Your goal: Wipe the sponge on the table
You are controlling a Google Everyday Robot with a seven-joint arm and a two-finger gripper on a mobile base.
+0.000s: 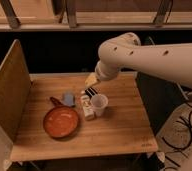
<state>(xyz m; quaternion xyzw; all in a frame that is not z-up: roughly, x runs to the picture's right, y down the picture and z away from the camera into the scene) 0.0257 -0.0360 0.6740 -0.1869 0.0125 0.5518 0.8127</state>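
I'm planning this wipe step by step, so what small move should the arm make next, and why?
Probably ease the gripper down and to the picture's left, toward the sponge. The gripper hangs over the back of the table, by the striped item, while the sponge lies untouched beside the handle of the orange pan.

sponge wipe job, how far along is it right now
Done: nothing shows as done yet. The sponge lies on the table by the handle of the orange pan, with nothing holding it. In hand: the gripper hangs near the striped item, apart from the sponge. Left: reach the sponge, take hold of it and wipe it across the table.
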